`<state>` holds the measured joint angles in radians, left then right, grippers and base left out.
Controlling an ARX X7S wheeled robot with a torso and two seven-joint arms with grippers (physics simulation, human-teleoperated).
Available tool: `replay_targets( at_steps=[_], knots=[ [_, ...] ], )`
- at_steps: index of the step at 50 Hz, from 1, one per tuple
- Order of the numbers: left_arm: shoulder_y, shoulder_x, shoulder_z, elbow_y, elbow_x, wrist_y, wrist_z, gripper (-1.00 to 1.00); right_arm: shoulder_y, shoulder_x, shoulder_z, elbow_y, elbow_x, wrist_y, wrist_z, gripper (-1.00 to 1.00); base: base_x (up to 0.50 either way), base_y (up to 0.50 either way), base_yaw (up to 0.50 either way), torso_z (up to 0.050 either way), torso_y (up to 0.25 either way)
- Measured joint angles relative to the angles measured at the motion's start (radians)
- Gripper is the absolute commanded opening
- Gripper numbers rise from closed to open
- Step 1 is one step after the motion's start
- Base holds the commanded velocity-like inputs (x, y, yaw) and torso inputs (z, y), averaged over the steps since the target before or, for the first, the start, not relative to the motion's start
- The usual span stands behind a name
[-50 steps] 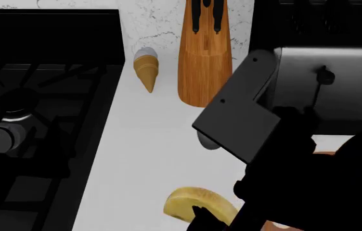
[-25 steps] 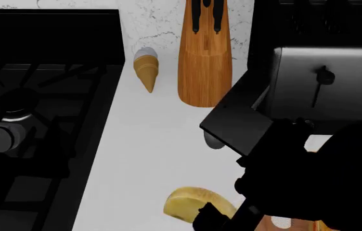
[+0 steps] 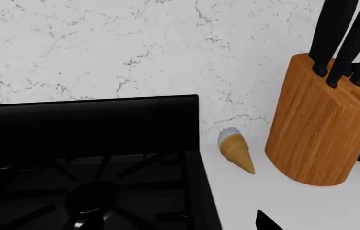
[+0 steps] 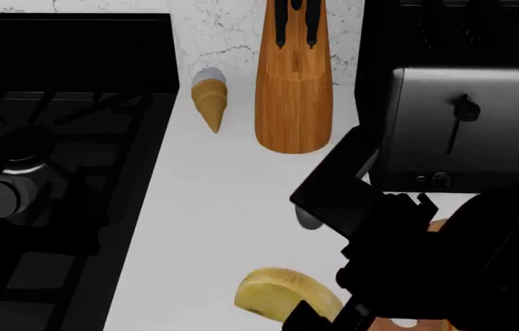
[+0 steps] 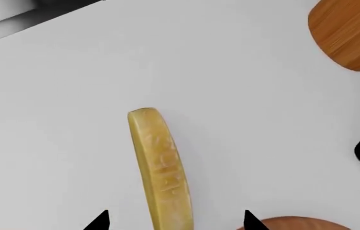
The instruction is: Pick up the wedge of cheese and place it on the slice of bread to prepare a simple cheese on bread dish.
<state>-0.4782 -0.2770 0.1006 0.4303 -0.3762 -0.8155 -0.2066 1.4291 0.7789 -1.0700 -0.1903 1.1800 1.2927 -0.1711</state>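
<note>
The wedge of cheese (image 4: 273, 293) lies pale yellow on the white counter near the front edge. In the right wrist view the cheese (image 5: 161, 167) runs lengthwise between my fingertips. My right gripper (image 5: 174, 221) is open, with one black fingertip (image 5: 100, 221) on each side of the wedge and not touching it. In the head view my right gripper (image 4: 308, 314) sits at the cheese's right end. An orange-brown piece, probably the slice of bread (image 4: 397, 323), shows just right of the cheese, mostly hidden under my arm, and at the right wrist view's edge (image 5: 295, 223). My left gripper (image 4: 2, 194) hangs over the stove.
A wooden knife block (image 4: 294, 83) and a small tan cone (image 4: 209, 100) stand at the back of the counter. A dark toaster (image 4: 462, 127) is at the right. The black stove (image 4: 57, 138) fills the left. A small grey piece is part of my right arm.
My right arm has dropped lower and drawn toward the counter's front, uncovering more of the toaster. The cheese has not moved. The left arm is still.
</note>
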Motion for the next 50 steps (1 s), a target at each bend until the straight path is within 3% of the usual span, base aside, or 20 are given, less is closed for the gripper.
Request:
replay_targets(
  at_steps=[42, 43, 50],
  knots=[
    [0.005, -0.011, 0.007, 0.002, -0.014, 0.023, -0.008, 1.00, -0.059, -0.058, -0.129, 0.109, -0.119, -0.050, -0.060, 1.00, 0.00, 0.00, 0.00, 0.000, 0.000],
    [0.005, -0.011, 0.007, 0.002, -0.014, 0.023, -0.008, 1.00, -0.059, -0.059, -0.131, 0.111, -0.121, -0.051, -0.062, -1.00, 0.00, 0.00, 0.00, 0.000, 0.000],
    [0.005, -0.013, 0.008, 0.002, -0.016, 0.024, -0.010, 1.00, -0.052, -0.057, -0.139, 0.111, -0.137, -0.048, -0.052, -1.00, 0.00, 0.00, 0.00, 0.000, 0.000]
  ],
)
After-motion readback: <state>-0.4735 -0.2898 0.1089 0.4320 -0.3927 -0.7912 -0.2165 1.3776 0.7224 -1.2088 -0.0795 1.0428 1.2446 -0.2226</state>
